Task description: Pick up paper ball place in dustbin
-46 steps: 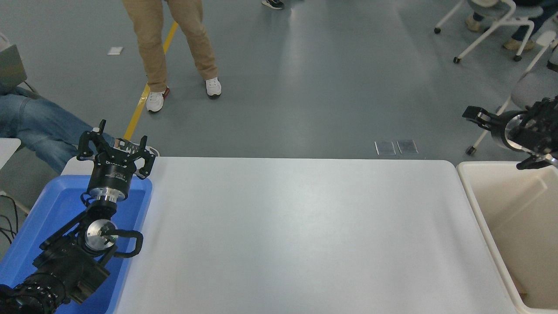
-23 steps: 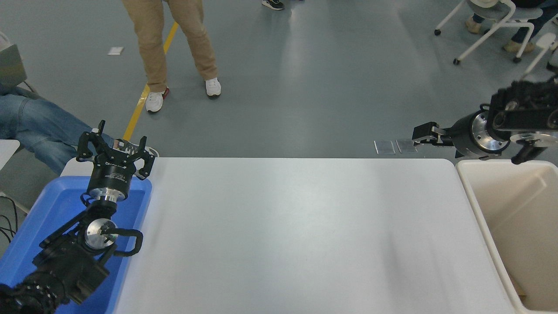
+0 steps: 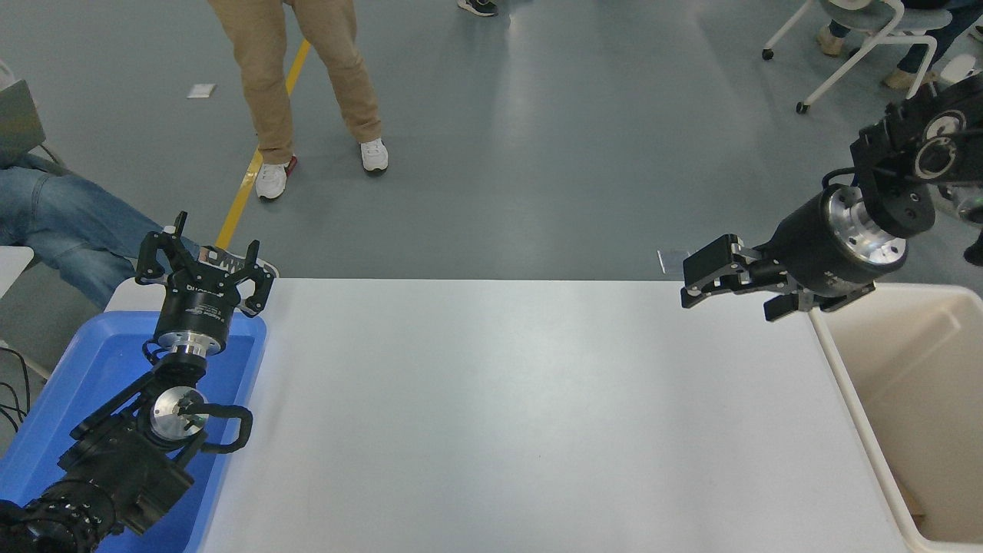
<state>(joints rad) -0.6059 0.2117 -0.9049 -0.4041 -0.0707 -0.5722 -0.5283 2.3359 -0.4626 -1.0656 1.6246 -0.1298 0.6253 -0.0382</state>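
Nearest: left arm parked at lower left, over the blue tray (image 3: 92, 369), which sits against the table's left edge. Left gripper (image 3: 206, 265) points away from the camera at the tray's far end, fingers spread apart, holding nothing.

White table (image 3: 499, 415): the top is bare from the tray to the right edge, rounded corners at the far side. Nothing on it stands in the way.

Dustbin (image 3: 845, 369) sits tight against the table's right edge, mouth up, cream walls. Its long axis runs near-to-far, parallel to the table's right edge; the near end is cut off by the frame. A small tan-brown scrap shows low on the inside wall near the bottom right corner; cannot tell what it is. Paper ball: not identifiable in this view, neither on the table nor in either gripper.

Right arm comes in from the upper right edge, angled down and left. Right gripper (image 3: 737, 288) hangs above the table's far right corner, just left of the dustbin's far rim, pointing nearly straight down. Jaws apart, nothing between them.

Beyond the far edge: grey floor, a yellow line (image 3: 253, 165), a standing person's legs (image 3: 307, 84) at upper left, a seated person's leg (image 3: 61, 223) at far left, wheeled chairs (image 3: 852, 46) at upper right. All well apart from the table, except the seated person's leg, close by its far left corner.
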